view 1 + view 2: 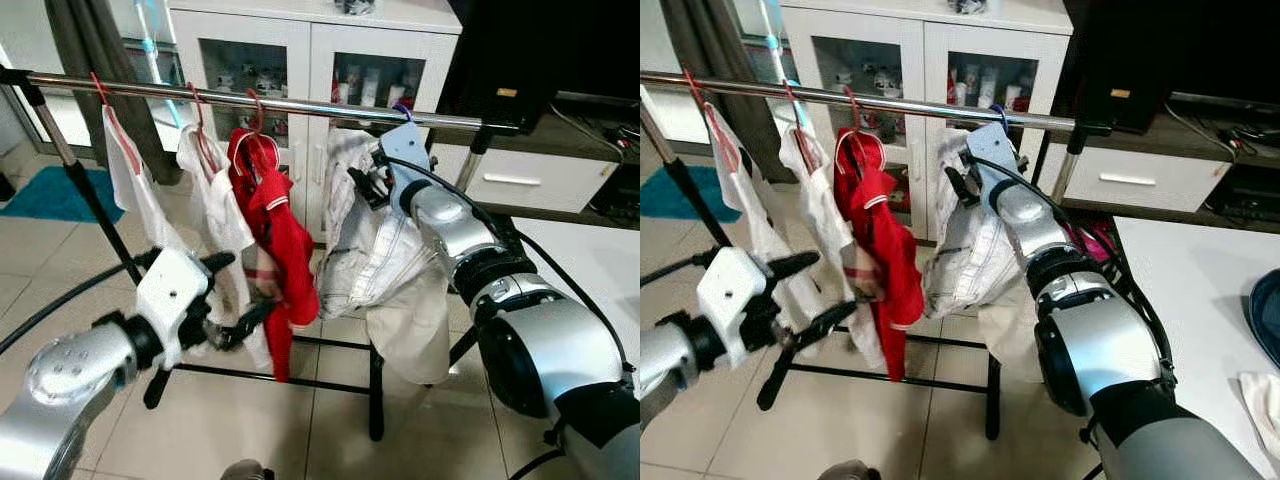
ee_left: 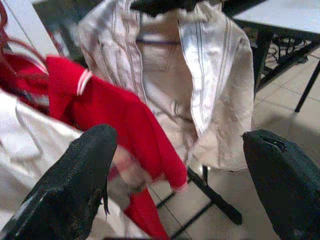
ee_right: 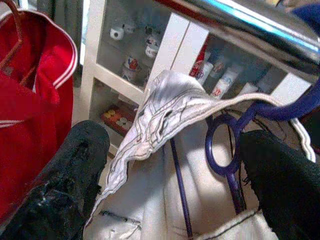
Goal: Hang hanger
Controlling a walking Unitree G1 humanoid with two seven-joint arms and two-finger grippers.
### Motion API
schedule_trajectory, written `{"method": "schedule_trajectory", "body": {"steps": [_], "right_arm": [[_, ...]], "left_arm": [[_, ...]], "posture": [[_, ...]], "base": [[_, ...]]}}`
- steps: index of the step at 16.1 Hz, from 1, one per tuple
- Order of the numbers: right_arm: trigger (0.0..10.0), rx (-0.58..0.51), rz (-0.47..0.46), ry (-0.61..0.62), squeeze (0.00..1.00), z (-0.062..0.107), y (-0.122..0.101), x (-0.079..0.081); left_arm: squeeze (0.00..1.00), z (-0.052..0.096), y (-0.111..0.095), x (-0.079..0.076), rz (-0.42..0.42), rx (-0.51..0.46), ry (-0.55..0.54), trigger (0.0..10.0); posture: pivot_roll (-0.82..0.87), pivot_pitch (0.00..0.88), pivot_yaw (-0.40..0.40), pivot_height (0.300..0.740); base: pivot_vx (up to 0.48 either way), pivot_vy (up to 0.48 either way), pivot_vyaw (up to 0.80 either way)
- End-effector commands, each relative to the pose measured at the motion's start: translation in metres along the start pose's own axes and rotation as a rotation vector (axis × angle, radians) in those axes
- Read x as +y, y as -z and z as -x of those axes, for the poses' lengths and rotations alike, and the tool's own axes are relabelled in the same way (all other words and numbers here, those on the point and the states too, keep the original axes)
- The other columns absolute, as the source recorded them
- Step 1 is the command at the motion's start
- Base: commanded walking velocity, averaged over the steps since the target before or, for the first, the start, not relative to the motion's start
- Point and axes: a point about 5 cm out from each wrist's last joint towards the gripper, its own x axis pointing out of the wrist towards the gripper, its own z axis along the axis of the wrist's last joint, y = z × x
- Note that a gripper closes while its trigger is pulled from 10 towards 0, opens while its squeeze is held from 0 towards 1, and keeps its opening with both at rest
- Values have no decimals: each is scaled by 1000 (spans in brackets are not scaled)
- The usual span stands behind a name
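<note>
Left eye view puts the left pincer (image 1: 228,300) nearest, at about 7 o'clock, its two black fingers (image 1: 245,322) spread apart and holding nothing, their tips just in front of the hem of the red garment (image 1: 272,215). Left wrist view looks between those same parted fingers (image 2: 75,175) at the red garment and the cream striped shirt (image 2: 200,85) beyond it. On the floor at about 6 o'clock stands the black foot of the clothes rack (image 1: 376,395) on pale tiles. Higher up, near the middle, the right pincer (image 1: 368,183) is raised just under the chrome rail (image 1: 300,105), at the collar of the cream striped shirt. Right wrist view shows its fingers (image 3: 65,175) wide apart and gripping nothing, with the shirt's collar and the blue hanger (image 3: 235,135) between them; the hanger's hook (image 3: 307,102) curves up to the rail, so the hanger is hung there with the shirt on it. Along the rail toward 10 o'clock hang the red garment and two white garments (image 1: 215,200), each on a reddish hanger. Behind the rail, at 12 o'clock, a white cabinet (image 1: 300,45) with glass doors holds small bottles. At about 3 o'clock lies a white surface (image 1: 1180,270), and at 9 o'clock a teal mat (image 1: 55,190) on the floor.
</note>
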Motion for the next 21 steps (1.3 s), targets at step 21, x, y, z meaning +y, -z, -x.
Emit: {"method": "schedule_trajectory", "body": {"steps": [21], "right_arm": [[10000, -250, -341, -370, 0, 74, 34, 21]], "left_arm": [[929, -20, 13, 0, 144, -65, -278, 10000]], "posture": [[47, 0, -28, 740]], "base": [[0, 0, 0]]}}
